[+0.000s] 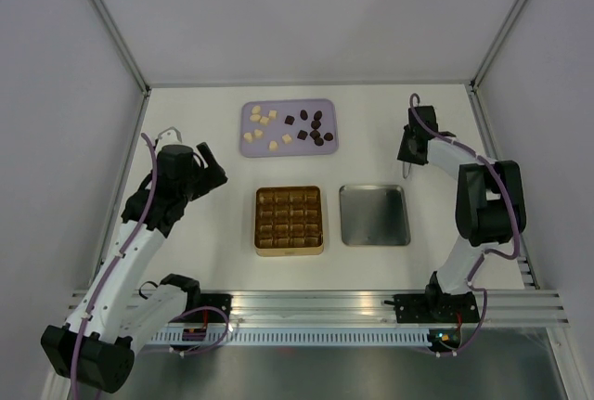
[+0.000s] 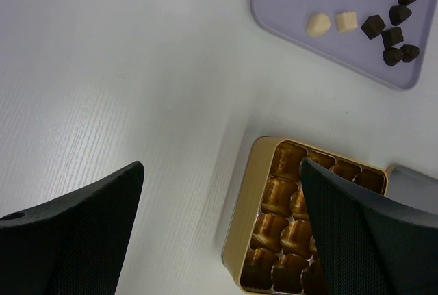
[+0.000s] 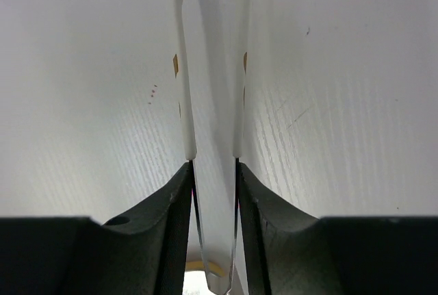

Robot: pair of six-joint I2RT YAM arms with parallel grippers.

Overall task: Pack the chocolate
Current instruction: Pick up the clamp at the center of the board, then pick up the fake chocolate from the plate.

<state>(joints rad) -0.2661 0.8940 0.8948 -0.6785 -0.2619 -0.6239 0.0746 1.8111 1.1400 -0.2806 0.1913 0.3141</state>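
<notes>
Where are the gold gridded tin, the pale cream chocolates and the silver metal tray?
Gold gridded tin (image 1: 290, 220): top view, middle of its grid.
Pale cream chocolate pieces (image 2: 347, 21): left wrist view, on one squarish piece.
Silver metal tray (image 1: 375, 215): top view, its bare centre.

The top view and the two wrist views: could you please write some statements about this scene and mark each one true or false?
1. All the chocolate lies on the lilac tray. True.
2. The gold tin holds several pieces. False: its cells are empty.
3. The silver lid lies between the tin and the left arm. False: it lies on the other side of the tin, toward the right arm.
4. The left claw is open and holds nothing. True.
5. The right claw is closed on the tweezers. True.
</notes>
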